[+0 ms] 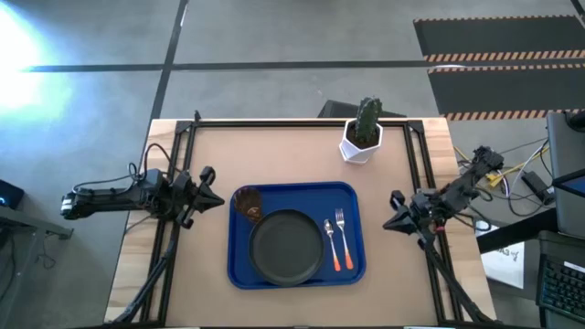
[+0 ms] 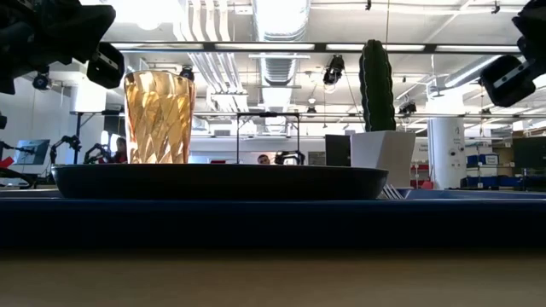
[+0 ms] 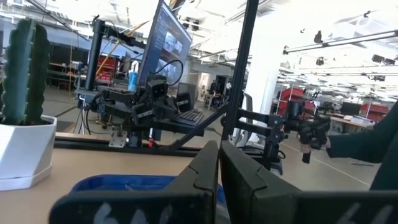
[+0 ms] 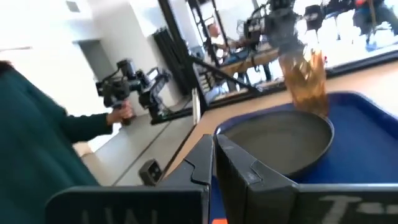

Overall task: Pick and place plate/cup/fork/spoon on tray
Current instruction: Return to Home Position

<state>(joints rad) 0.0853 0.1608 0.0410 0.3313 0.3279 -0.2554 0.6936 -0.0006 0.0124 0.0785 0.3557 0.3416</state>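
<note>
Left gripper, closed and empty, hangs just left of the tray, which holds the cup nearest it, then the plate, spoon and, apparently, fork, nearest the closed, empty right gripper.

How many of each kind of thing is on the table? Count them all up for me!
tray: 1
plate: 1
cup: 1
fork: 1
spoon: 1
potted cactus: 1
Total: 6
</note>
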